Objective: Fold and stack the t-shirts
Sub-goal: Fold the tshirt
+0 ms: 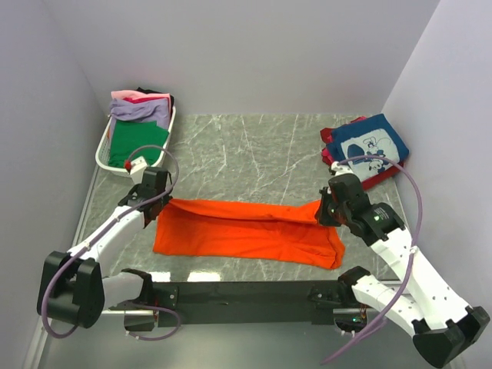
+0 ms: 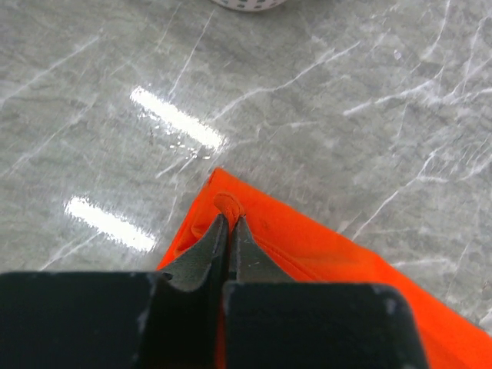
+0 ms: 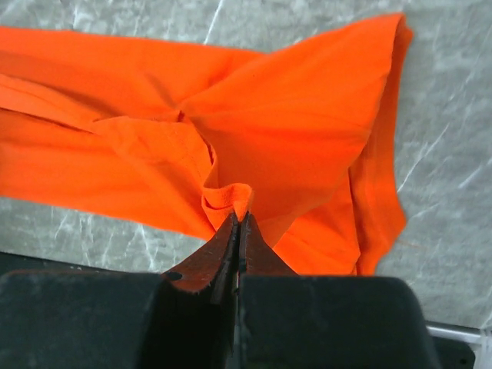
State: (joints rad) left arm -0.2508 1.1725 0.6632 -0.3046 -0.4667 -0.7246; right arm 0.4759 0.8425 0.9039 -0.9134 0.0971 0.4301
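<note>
The orange t-shirt (image 1: 246, 231) lies stretched as a long band across the middle of the marble table. My left gripper (image 1: 163, 197) is shut on its far left corner; the left wrist view shows a pinch of orange cloth (image 2: 227, 206) between the fingertips. My right gripper (image 1: 324, 207) is shut on its far right corner, with a fold of orange cloth (image 3: 231, 196) gripped at the tips. The navy t-shirt with white cartoon print (image 1: 370, 146) lies folded on a red one (image 1: 332, 137) at the back right. Green (image 1: 137, 142), lavender (image 1: 138, 110) and pink tees sit in the basket.
The white slatted basket (image 1: 104, 150) stands at the back left against the wall. Grey walls close in on both sides and the back. A black rail (image 1: 246, 294) runs along the near edge between the arm bases.
</note>
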